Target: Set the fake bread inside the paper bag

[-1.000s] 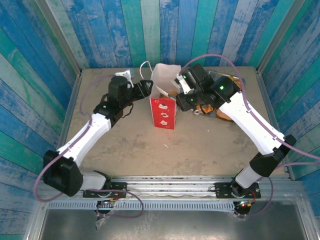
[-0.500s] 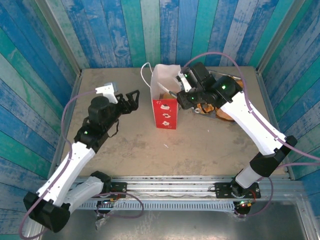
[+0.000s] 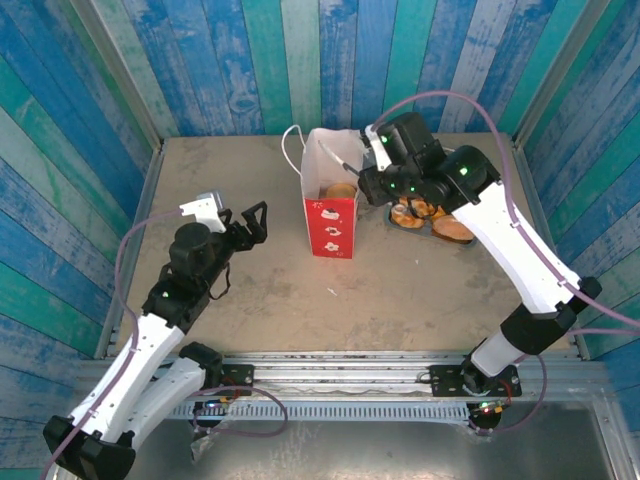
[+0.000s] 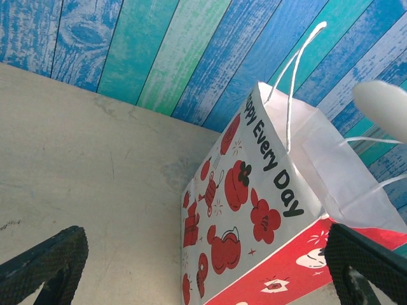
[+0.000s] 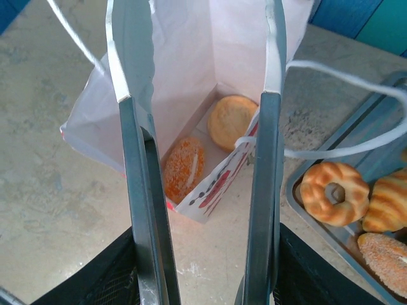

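**Squarely over the bag mouth, tongs empty**

Squarely above the tall white-and-red paper bag, which stood upright in the middle of the sandy worktop, the right pincer gripped the thin metal tongs, its jaws drawn in on the handle end. The two blades stood apart with nothing between them. Their long axis ran from the pincer straight toward the bag's open mouth.

Counted, two pieces of fake bread lay side by side on the bag's floor: a round golden bun and an orange sugared roll. Three more showed on the flat silver tray: a glazed golden ring, a striped brown roll and a sugar-dusted brown bun. I could not tell whether others lay under the arm. There was one bag, one tray and one pair of tongs.

The coming move probably turned on one relation. The tray lay just beside the bag on its right, the right arm's own side, so the tongs would have to swing right and down. The ring looked the closest piece. The left pincer hung wide open and empty, left of the bag and well apart from it, farther still from the tray.
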`<action>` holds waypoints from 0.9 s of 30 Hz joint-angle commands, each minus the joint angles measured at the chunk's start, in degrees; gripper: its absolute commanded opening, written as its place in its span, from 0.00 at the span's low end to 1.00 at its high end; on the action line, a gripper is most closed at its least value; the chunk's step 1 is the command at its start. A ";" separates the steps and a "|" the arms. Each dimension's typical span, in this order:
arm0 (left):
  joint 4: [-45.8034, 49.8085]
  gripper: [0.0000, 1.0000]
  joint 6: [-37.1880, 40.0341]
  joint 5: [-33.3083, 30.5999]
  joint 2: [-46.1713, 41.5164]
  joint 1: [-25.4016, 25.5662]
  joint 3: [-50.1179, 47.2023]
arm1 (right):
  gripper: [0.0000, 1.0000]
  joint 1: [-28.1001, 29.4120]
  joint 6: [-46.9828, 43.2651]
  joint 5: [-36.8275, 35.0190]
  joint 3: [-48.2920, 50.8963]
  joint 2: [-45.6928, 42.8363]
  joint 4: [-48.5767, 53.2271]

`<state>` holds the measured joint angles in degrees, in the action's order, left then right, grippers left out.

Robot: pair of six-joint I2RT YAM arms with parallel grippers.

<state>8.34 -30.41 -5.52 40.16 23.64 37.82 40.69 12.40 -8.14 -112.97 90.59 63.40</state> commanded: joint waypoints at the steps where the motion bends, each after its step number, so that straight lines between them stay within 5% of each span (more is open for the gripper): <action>1: -1.84 1.00 -0.33 -0.55 0.20 0.00 0.05 | 0.52 -2.40 -0.45 -1.15 -1.84 -3.53 -2.49; 19: -2.46 0.94 -2.90 -1.20 4.69 0.00 1.25 | 0.51 -29.17 -0.62 6.15 19.51 -15.62 -6.25; 27: -5.61 0.94 -4.08 0.82 6.32 -0.01 -0.51 | 0.50 -33.86 0.25 5.21 29.86 -14.01 -8.70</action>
<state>5.89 -33.50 -5.41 46.00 23.64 37.87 7.66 12.29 -2.72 -84.36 76.20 57.30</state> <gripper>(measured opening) 0.943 0.498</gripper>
